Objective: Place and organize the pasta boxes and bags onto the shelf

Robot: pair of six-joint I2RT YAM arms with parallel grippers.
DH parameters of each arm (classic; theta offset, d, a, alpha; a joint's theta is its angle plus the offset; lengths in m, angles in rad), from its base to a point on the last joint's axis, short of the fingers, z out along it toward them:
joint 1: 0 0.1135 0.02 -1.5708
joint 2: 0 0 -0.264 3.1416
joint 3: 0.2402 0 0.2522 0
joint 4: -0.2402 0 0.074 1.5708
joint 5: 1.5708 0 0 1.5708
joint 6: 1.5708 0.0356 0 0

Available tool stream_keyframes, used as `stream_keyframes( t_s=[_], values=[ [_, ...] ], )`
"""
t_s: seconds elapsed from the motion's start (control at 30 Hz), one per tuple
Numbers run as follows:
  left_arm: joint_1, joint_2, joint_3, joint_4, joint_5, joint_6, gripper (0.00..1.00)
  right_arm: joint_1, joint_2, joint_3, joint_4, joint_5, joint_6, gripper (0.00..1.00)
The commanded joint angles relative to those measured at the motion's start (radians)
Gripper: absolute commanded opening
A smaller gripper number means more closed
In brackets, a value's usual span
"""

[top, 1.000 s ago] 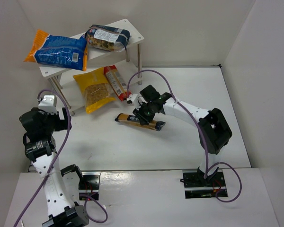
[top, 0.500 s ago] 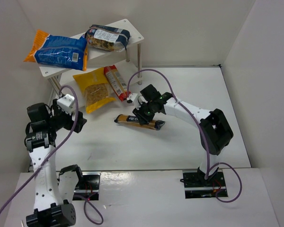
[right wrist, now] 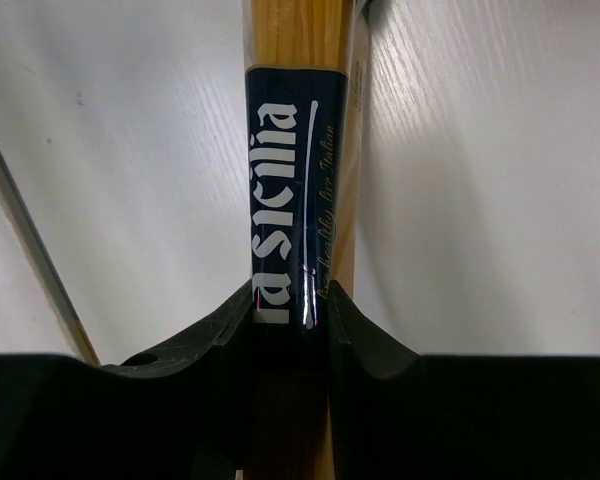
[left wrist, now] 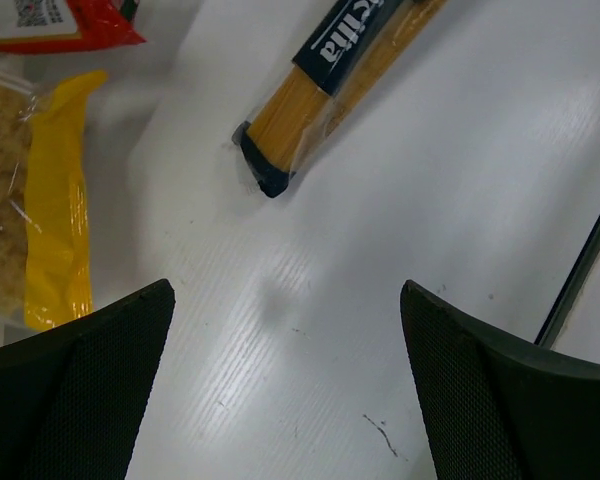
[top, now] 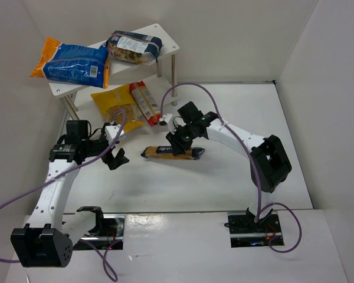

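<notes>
spaghetti packet (right wrist: 292,140), gripped by right end effector (right wrist: 292,305)

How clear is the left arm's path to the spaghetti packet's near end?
Likely yes: the open left pincer faces the spaghetti packet end-on across bare table; the right pincer grips it further along.

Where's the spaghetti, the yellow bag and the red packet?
spaghetti packet (right wrist: 288,200): right wrist view, on its dark blue label.
yellow bag (top: 109,106): top view, on its upper middle.
red packet (top: 144,101): top view, on its middle.
</notes>
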Motion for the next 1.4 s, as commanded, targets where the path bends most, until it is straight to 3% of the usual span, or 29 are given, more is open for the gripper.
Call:
stream_keyframes(
  t_s=[0.0,0.5,1.37],
  values=[
    [-0.028,0.029,-0.006,0.001,0.069,0.108,0.99,-0.015,-0.08,0.096,0.002,-0.13,-0.013,0.0],
    [-0.162,0.123,-0.051,0.099,0.069,0.127,0.99,-0.055,-0.092,0.149,-0.039,-0.354,-0.047,0.0],
    [-0.182,0.141,-0.069,0.073,0.153,0.159,0.99,-0.055,-0.135,0.207,-0.101,-0.598,-0.065,0.0]
  ],
)
